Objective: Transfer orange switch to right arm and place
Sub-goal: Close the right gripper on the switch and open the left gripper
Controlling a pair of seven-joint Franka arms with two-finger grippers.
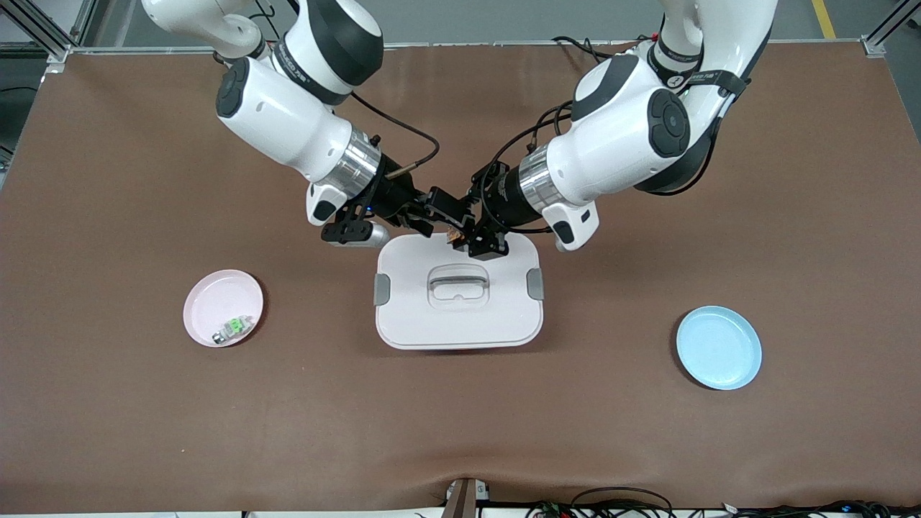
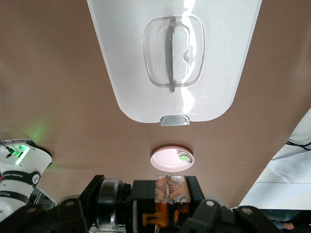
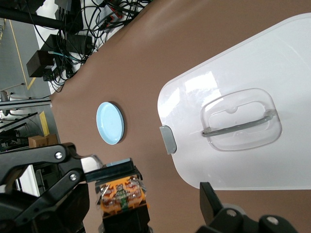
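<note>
Both grippers up over the lidded box (image 1: 458,302), at its edge farthest from the front camera. Left gripper (image 1: 481,243) clamped on orange switch (image 1: 454,235); right gripper (image 1: 426,218) just beside it, fingers spread. Box mid-table, handle (image 1: 458,284) on top. Pink plate (image 1: 210,302) toward right arm's end, green-middled part (image 1: 234,328) in it. Blue plate (image 1: 718,347) toward left arm's end, slightly nearer the front camera.

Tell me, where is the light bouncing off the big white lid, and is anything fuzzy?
Left wrist view: bright glare streaks on the glossy white plastic lid, and the clear handle recess looks bent. Right wrist view: a shiny patch beside the handle; the small orange switch and dark pincer fingers up close look soft. Front view: only a faint shadow at the lid's nearer edge.
</note>
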